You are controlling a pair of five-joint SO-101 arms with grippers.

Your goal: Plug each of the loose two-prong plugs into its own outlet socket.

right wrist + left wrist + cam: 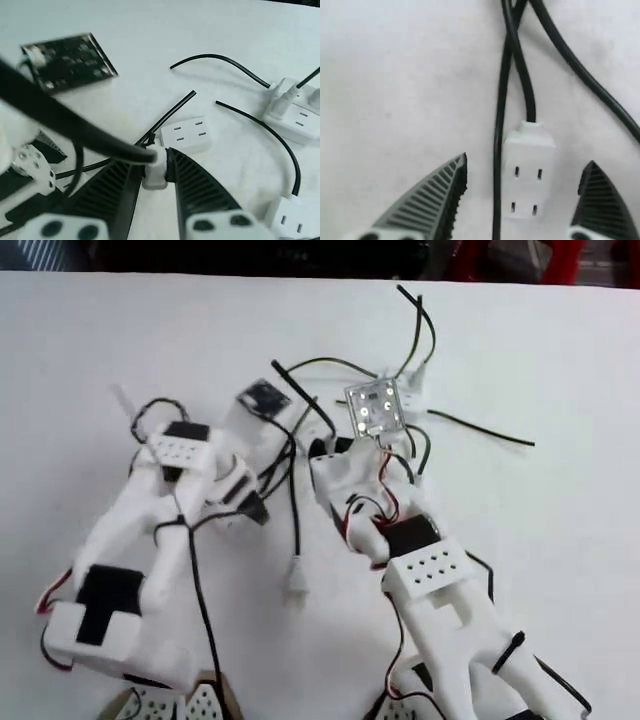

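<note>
In the left wrist view my left gripper [527, 161] is open, its ribbed fingers [440, 200] on either side of a white outlet block [526, 182] with two pairs of slots, lying flat on the table. Black cables [506, 75] run past the block. My right gripper [157, 156] is shut on a white two-prong plug [155, 170] with a thick black cable, just short of a white outlet socket [186, 134]. From above, the right gripper [325, 452] sits mid-table. Another white plug [296, 580] lies loose on the table at the end of a black cable.
A white outlet [296, 119] with a plug [284, 101] in it lies farther off, and another outlet block [290, 220] close by. The other arm's camera board [70, 60] is near. Tangled black cables [420, 335] spread over the white table [560, 360] at the back.
</note>
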